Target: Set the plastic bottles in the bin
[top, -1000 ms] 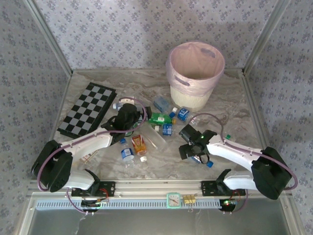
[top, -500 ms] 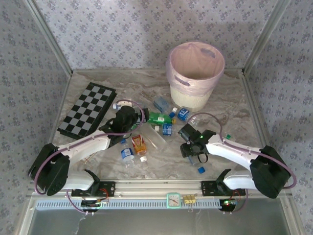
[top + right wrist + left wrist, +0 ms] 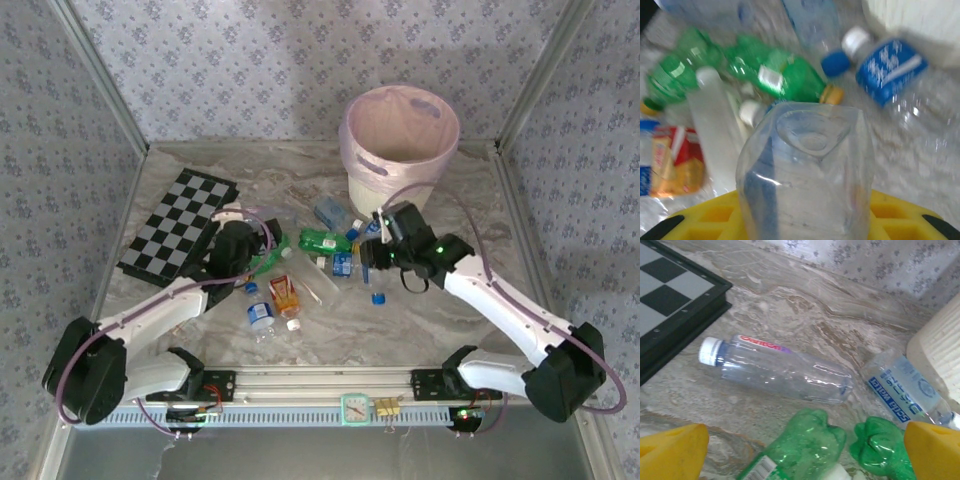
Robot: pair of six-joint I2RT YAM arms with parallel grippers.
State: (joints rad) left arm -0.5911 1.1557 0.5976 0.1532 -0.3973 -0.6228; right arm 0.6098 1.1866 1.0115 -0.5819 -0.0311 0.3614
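My right gripper (image 3: pixel 385 260) is shut on a crushed clear bottle (image 3: pixel 805 165), held off the table with its base toward the wrist camera and its blue cap (image 3: pixel 378 297) hanging down. It hovers just in front of the white, pink-lined bin (image 3: pixel 400 150). My left gripper (image 3: pixel 802 452) is open well above the table, its yellow fingertips (image 3: pixel 670 452) either side of two green bottles (image 3: pixel 800 440). A clear white-capped bottle (image 3: pixel 780 372) and a blue-labelled one (image 3: pixel 900 390) lie just beyond. Several more bottles, one green (image 3: pixel 325 241) and one orange-red (image 3: pixel 284 294), lie mid-table.
A black-and-white checkered board (image 3: pixel 180 225) lies at the back left, close beside my left gripper (image 3: pixel 240 250). The bin's ribbed wall (image 3: pixel 940 345) stands at the right of the left wrist view. Patterned walls and metal posts enclose the table.
The right gripper closed on the clear bottle near the front, lifted it and swung back and left toward the bin. The left gripper drifted left toward the board, still open.
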